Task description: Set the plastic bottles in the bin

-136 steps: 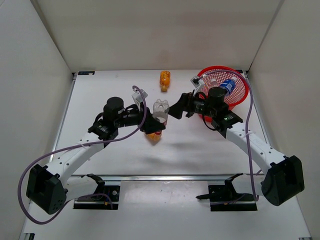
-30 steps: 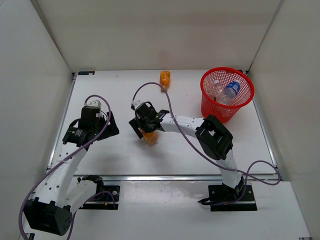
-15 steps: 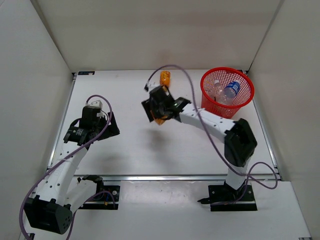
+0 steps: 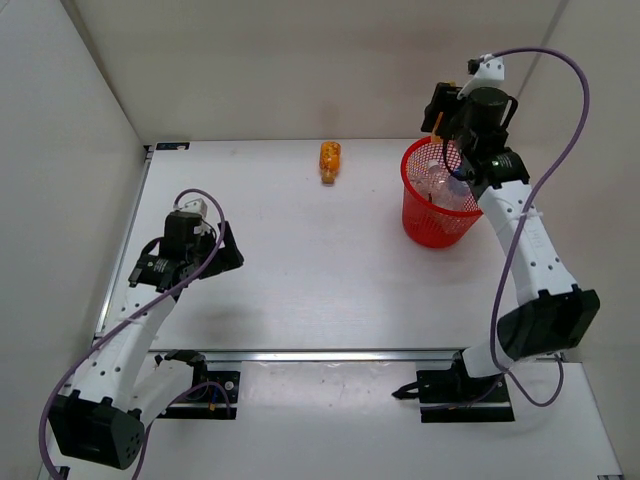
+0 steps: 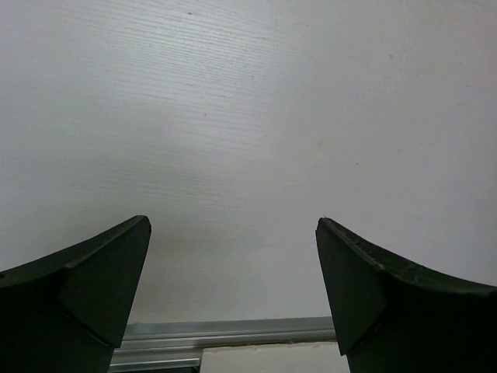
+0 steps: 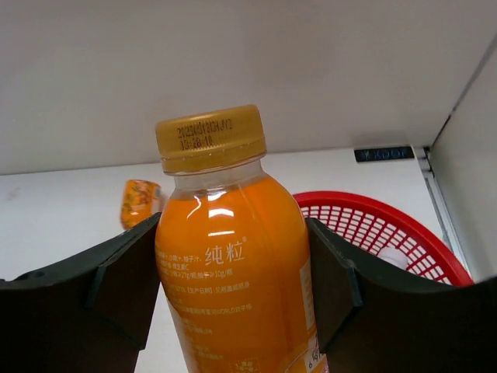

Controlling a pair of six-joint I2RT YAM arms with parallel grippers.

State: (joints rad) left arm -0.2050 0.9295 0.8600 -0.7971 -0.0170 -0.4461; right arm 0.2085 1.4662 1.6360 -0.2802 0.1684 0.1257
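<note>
My right gripper (image 4: pixel 440 108) is shut on an orange bottle (image 6: pixel 233 264) and holds it high over the far rim of the red mesh bin (image 4: pixel 415 195); the bin's rim also shows in the right wrist view (image 6: pixel 388 225). Clear bottles, one with a blue label (image 4: pixel 458 183), lie inside the bin. A second orange bottle (image 4: pixel 329 160) lies on the table at the back, also in the right wrist view (image 6: pixel 140 200). My left gripper (image 4: pixel 228 255) is open and empty over the table at the left; its fingers (image 5: pixel 101 280) frame bare table. No green bottle is visible.
White walls enclose the table on three sides. A metal rail (image 4: pixel 330 355) runs along the near edge and also shows in the left wrist view (image 5: pixel 233 334). A purple cable (image 4: pixel 560 120) loops from the right arm.
My right arm has carried the orange bottle from the table's middle up and right to above the bin. The left arm has stayed at the left.
</note>
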